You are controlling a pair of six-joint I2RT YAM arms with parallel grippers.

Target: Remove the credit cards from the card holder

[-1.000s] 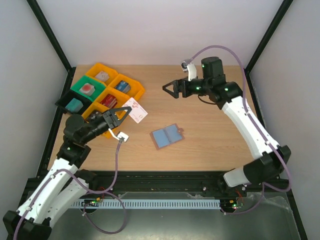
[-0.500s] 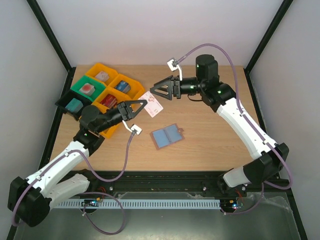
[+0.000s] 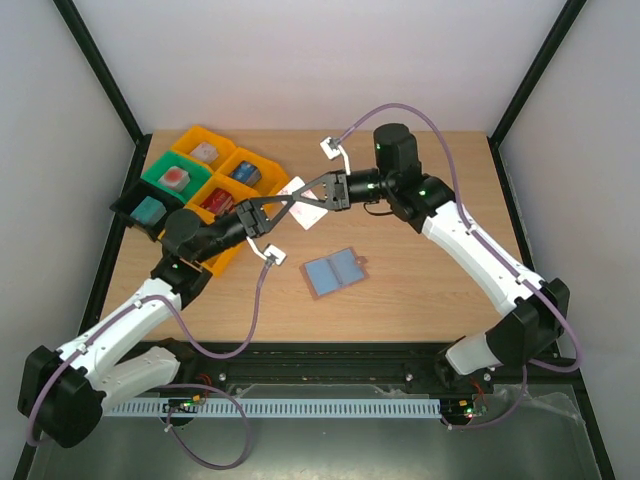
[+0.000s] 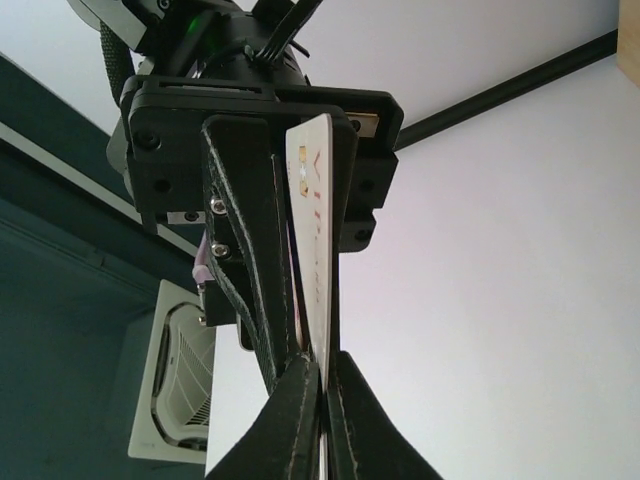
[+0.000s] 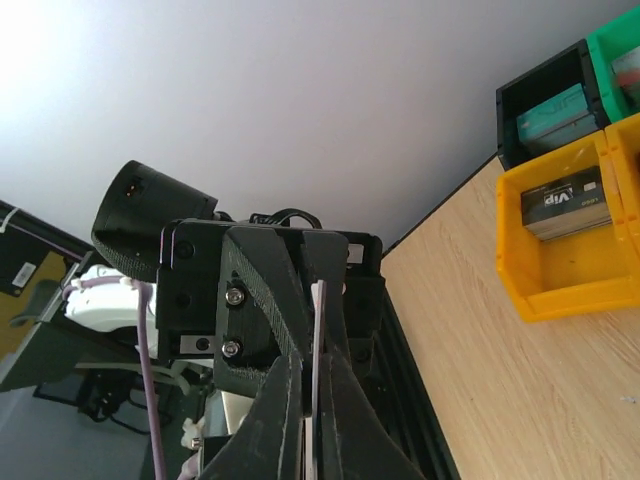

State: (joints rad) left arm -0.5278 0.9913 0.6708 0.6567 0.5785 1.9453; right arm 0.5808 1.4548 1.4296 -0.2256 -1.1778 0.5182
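The card holder (image 3: pixel 333 270) lies open on the table (image 3: pixel 400 290), with blue-grey credit cards (image 3: pixel 325 271) in its pockets. Above the table, one white card (image 4: pixel 318 250) is pinched from opposite ends by the closed left fingers (image 4: pixel 285 430) and right fingers (image 5: pixel 275 430). Nearby, yellow, green and black trays (image 3: pixel 186 138) hold small blocks (image 3: pixel 176 180).

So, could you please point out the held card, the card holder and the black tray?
card (image 4: pixel 315 250), left wrist view, its white face.
card holder (image 3: pixel 333 271), top view, its centre fold.
black tray (image 5: pixel 540 78), right wrist view, its inner wall.
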